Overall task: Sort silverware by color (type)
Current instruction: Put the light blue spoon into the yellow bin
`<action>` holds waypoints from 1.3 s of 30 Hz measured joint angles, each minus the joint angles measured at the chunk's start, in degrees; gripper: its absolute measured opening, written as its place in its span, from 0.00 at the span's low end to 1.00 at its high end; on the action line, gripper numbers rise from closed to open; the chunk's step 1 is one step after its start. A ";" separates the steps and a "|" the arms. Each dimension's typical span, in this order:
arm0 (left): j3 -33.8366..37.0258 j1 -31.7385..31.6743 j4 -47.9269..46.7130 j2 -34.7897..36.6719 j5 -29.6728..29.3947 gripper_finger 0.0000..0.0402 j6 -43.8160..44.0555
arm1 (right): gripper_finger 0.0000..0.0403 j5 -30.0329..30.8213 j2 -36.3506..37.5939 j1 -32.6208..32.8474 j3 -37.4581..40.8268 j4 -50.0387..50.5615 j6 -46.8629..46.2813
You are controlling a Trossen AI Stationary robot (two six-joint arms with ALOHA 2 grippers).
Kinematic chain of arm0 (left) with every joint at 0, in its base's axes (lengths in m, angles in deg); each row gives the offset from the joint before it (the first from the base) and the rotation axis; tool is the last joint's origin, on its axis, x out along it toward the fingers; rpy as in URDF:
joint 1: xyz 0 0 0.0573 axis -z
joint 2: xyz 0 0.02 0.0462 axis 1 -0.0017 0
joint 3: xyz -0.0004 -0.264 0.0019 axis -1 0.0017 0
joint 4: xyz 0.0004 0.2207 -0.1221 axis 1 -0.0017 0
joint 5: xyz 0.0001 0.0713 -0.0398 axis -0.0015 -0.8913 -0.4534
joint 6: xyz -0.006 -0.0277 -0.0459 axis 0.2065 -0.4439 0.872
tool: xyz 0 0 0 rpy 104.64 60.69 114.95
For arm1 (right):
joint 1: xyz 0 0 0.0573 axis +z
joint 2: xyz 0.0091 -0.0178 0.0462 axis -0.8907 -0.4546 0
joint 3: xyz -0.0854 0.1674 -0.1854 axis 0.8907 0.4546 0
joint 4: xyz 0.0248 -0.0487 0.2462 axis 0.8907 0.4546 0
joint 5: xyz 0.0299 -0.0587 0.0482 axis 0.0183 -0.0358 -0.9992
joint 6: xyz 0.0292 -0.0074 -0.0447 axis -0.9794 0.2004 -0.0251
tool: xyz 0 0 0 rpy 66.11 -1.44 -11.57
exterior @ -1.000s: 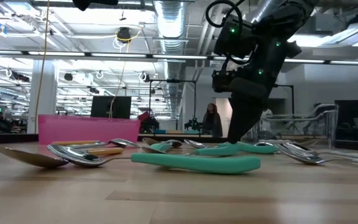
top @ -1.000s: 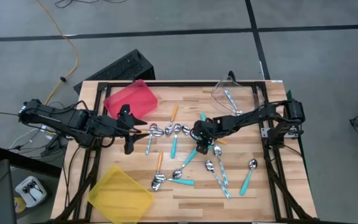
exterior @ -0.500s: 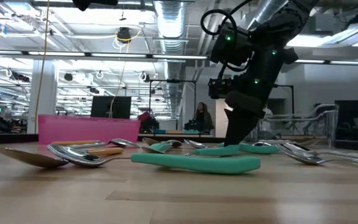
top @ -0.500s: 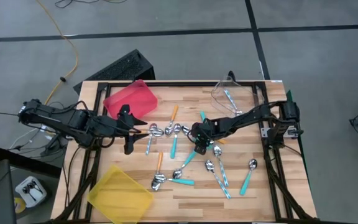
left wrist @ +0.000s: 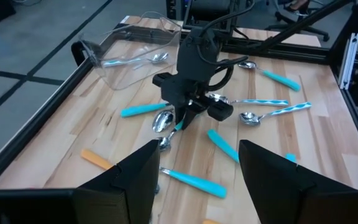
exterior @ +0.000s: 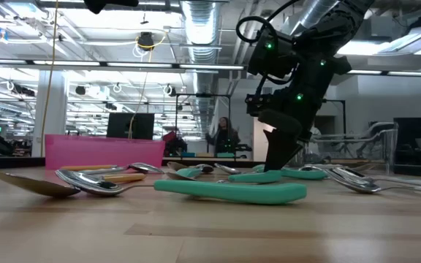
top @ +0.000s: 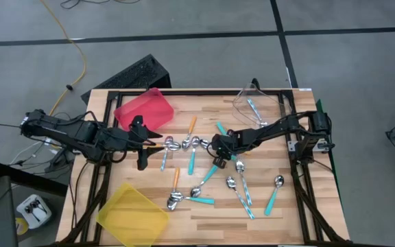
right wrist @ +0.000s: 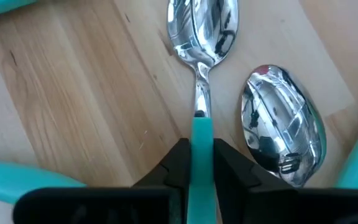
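Left gripper [top: 142, 145] parked at 9 o'clock on the table [top: 307, 213], just below the red bin [top: 142, 110]; jaws apart, nothing between them, fingers [left wrist: 135, 186] wide in the left wrist view. Yellow bin [top: 132, 214] on the table at 7 o'clock.

Spoons scattered over the middle of the table. Light blue-handled spoon [top: 164, 156] just right of the left gripper. Orange-handled spoon [top: 191, 126] at 12 o'clock from centre, a second orange one [top: 175, 180] toward 7 o'clock. Cluster of shiny bowls [top: 187, 143] at centre. Teal-handled spoon [top: 192, 161] hanging down from that cluster toward 6 o'clock.

Right gripper [top: 218, 155] low at table centre, jaws clamped on the handle of a teal spoon [right wrist: 202, 143]; in the right wrist view, bowl pointing away from the wrist, another spoon bowl [right wrist: 281, 124] lying just beside it, not touching the fingers [right wrist: 173, 165]. Low view: fingertips down at the wood among the spoons, teal handle [exterior: 229, 190] lying nearest the camera.

Further right: light blue striped spoons [top: 242, 192] toward 5 o'clock, a teal spoon [top: 274, 194] at 4 o'clock. Clear bin [top: 256, 103] at 1 o'clock, one light blue spoon [top: 254, 110] inside.
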 joint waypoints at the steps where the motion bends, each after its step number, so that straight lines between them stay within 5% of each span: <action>1: 0.00 0.00 0.00 0.00 0.00 0.51 0.01 | 0.18 0.14 -0.04 0.01 -0.39 0.15 -0.21; 19: -0.51 0.00 0.68 0.94 0.24 0.51 2.52 | 0.18 0.10 -0.28 1.25 -16.27 0.49 3.28; 39: -10.06 0.00 0.76 1.53 -0.24 0.51 0.92 | 0.18 0.42 -2.47 13.92 -18.70 -33.26 3.37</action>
